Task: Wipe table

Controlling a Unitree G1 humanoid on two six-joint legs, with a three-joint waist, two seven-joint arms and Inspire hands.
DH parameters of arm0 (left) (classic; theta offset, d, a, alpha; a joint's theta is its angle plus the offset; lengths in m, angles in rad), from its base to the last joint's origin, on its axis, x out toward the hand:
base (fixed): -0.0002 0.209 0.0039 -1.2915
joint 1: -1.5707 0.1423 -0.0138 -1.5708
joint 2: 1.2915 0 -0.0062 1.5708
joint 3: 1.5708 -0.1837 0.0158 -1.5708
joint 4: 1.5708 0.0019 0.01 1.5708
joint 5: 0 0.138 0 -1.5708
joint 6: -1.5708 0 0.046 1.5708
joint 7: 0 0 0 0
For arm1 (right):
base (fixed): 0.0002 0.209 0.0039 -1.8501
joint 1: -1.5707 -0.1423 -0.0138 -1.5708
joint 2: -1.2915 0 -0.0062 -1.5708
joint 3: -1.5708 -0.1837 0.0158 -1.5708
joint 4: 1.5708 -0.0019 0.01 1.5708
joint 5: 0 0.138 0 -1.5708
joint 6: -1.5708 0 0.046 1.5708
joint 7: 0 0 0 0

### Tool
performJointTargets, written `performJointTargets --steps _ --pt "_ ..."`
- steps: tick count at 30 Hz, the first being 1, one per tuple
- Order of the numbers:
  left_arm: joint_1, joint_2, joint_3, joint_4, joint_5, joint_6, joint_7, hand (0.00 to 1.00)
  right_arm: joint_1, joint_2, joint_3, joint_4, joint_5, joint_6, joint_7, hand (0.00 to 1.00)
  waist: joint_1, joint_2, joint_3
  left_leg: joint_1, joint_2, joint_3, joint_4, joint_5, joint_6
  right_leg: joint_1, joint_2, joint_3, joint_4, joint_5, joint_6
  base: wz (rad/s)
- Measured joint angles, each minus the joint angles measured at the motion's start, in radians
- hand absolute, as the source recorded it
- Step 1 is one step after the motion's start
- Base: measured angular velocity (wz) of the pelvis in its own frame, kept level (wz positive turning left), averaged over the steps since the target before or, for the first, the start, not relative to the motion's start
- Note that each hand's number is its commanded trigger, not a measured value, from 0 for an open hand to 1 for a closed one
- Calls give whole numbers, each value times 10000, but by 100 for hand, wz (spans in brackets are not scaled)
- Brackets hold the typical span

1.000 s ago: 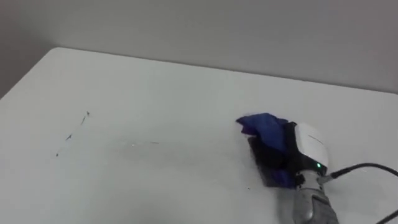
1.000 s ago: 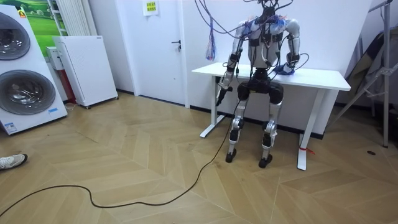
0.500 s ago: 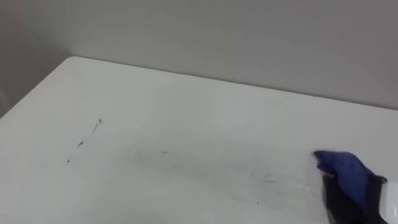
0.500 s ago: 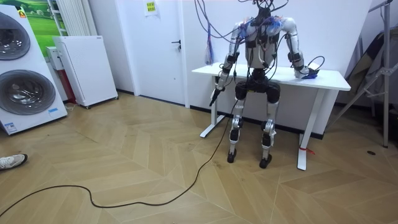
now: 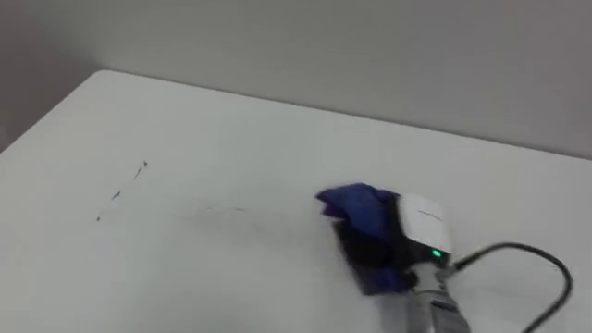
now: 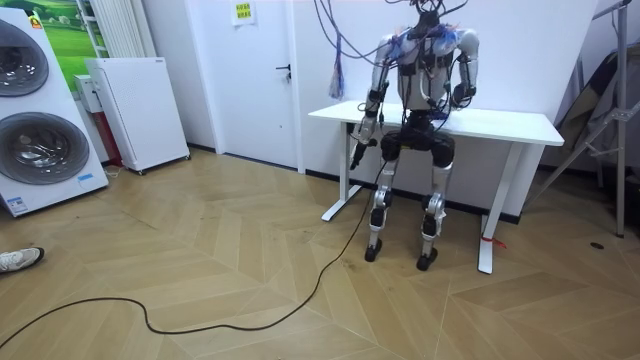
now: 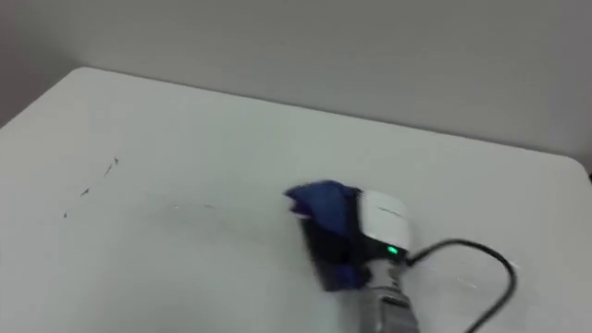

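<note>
A white table [image 5: 231, 129] stretches before me, and I stand close against its front edge [image 6: 500, 126]. On its middle right lies a bunched blue cloth [image 5: 355, 207], with my right hand [image 5: 413, 231] behind it and curled on it. The same cloth [image 7: 319, 203] and right hand [image 7: 379, 225] sit near the centre of the right eye view. A few short dark pen marks [image 5: 120, 192] show on the left part of the table. A faint thin streak [image 5: 222, 210] lies between the marks and the cloth. My left hand [image 6: 355, 157] hangs at my side below the table top.
The table's left corner [image 5: 97, 76] and far edge [image 5: 370, 118] meet a grey wall. In the room view a white cabinet [image 6: 135, 110] and washing machines [image 6: 35, 110] stand far off at the room view's left, beside a door [image 6: 260, 70].
My right hand with the cloth swept right to the table's right side half a second ago, then came back left, now further left than one second ago. The view shifted slightly.
</note>
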Motion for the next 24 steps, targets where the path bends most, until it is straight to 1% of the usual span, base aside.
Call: performJointTargets --steps 1,2,3,4,5,6,7,8,9,10,11,12,13,14,15,16,17,18,19,20,21,22,23,24 --pt "171 1 5 145 -12 16 -22 0 -172 23 20 257 -53 -195 20 100 24 42 27 -60 -95 -30 106 -44 37 -186 -171 -212 360 -164 15 6" --pt "222 0 24 262 -44 61 -60 0 -224 14 -9 375 -53 -271 -18 100 6 71 38 -64 -138 -28 137 -71 78 -249 -239 -249 522 -231 45 6" --pt "318 5 102 358 -221 194 -197 0 -312 -58 -111 535 -43 -491 -180 100 -27 135 33 -140 -178 8 321 -181 140 -361 -360 -388 801 -293 104 3" --pt "378 10 229 340 -358 214 -285 0 -282 -179 -138 705 -36 -787 -424 100 -93 162 24 -227 -198 114 540 -284 201 -451 -468 -570 1021 -299 105 0" --pt "404 9 326 304 -366 207 -297 0 -267 -193 -167 867 -38 -935 -562 100 -135 227 58 -216 -219 145 563 -321 228 -473 -512 -645 1081 -299 105 -15" --pt "381 10 638 298 -348 187 -299 0 -316 -192 -224 1189 -34 -1181 -833 100 -162 224 42 -194 -267 290 530 -374 302 -526 -616 -722 1183 -298 106 -19" --pt "295 49 985 291 -339 151 -290 0 -291 -209 -317 1474 4 -1356 -1159 100 -248 202 25 -180 -251 387 582 -416 374 -501 -760 -1005 1232 -296 109 -18" --pt "245 99 1070 290 -351 113 -270 0 -248 -234 -384 1598 77 -1423 -1351 100 -271 192 12 -171 -261 451 610 -443 421 -463 -833 -1126 1204 -290 119 -15" --pt "142 195 1327 269 -301 -16 -261 0 -136 -322 -562 1781 124 -1512 -1735 100 -279 218 4 -177 -256 516 722 -512 521 -442 -911 -1080 1148 -212 209 -14" --pt "77 336 1550 256 -294 -93 -219 0 64 -497 -700 1824 284 -1544 -2126 100 -316 206 -6 -196 -252 591 758 -535 567 -438 -1003 -1089 1104 -131 297 -8" --pt "-6 410 1684 256 -296 -148 -177 0 230 -595 -851 1825 355 -1586 -2359 100 -357 204 -11 -207 -235 613 761 -527 580 -440 -1022 -1116 1063 -83 318 18" --pt "-108 560 1816 245 -299 -230 -40 0 580 -805 -1157 1841 495 -1650 -2813 100 -489 195 -64 -235 -192 682 769 -519 590 -409 -1094 -1071 1003 0 353 41" --pt "-93 636 1980 239 -294 -267 72 0 866 -938 -1544 1948 561 -1702 -3201 100 -676 198 -137 -213 -115 939 747 -502 559 -342 -1240 -932 851 138 483 44" --pt "-88 648 2054 240 -275 -267 130 0 980 -1011 -1734 2050 642 -1767 -3392 100 -769 203 -173 -204 -116 996 747 -501 557 -281 -1322 -894 703 242 546 43" --pt "-43 704 2126 180 -263 -238 188 0 1145 -1118 -2046 2251 825 -1910 -3681 100 -946 166 -252 -195 -105 1229 741 -504 550 -111 -1450 -889 366 409 702 36" --pt "-17 737 2126 40 -263 -212 199 0 1253 -1236 -2186 2320 1018 -1940 -3800 100 -1066 136 -295 -190 -45 1480 740 -504 515 46 -1448 -901 113 439 754 32" --pt "-9 729 2124 -66 -272 -207 202 0 1261 -1291 -2232 2352 1070 -1954 -3819 100 -1088 131 -299 -188 -13 1588 731 -495 493 83 -1431 -938 27 448 768 12" --pt "-15 709 2110 -206 -295 -224 205 0 1217 -1297 -2329 2446 1077 -1965 -3814 100 -1086 115 -308 -181 66 1749 726 -485 450 167 -1379 -1120 -150 496 794 -7" --pt "-20 683 2048 -209 -358 -232 206 0 1145 -1292 -2333 2500 1074 -1978 -3728 100 -1073 84 -327 -175 103 1798 711 -472 402 235 -1327 -1235 -266 499 799 -13" --pt "-34 629 2039 -226 -344 -231 204 0 1120 -1290 -2355 2500 1054 -1986 -3645 100 -1076 80 -324 -175 129 1830 718 -463 381 284 -1291 -1289 -294 499 800 -7" --pt "-55 488 2038 -298 -291 -231 197 0 1115 -1284 -2416 2499 999 -2021 -3520 100 -1097 85 -327 -181 196 1840 746 -470 337 353 -1197 -1457 -368 500 792 0" --pt "22 367 2020 -334 -290 -257 182 0 1077 -1268 -2446 2497 962 -2030 -3342 100 -1080 83 -325 -176 277 1856 743 -455 271 374 -1135 -1566 -361 495 742 3" --pt "40 326 1993 -330 -346 -259 174 0 1044 -1259 -2442 2499 969 -2032 -3226 100 -1087 62 -319 -173 301 1864 723 -438 234 387 -1104 -1614 -367 475 709 6" --pt "105 246 1922 -315 -358 -266 175 0 999 -1233 -2446 2499 959 -2051 -3057 100 -1109 36 -319 -168 378 1891 688 -398 162 402 -1024 -1689 -356 451 659 9"
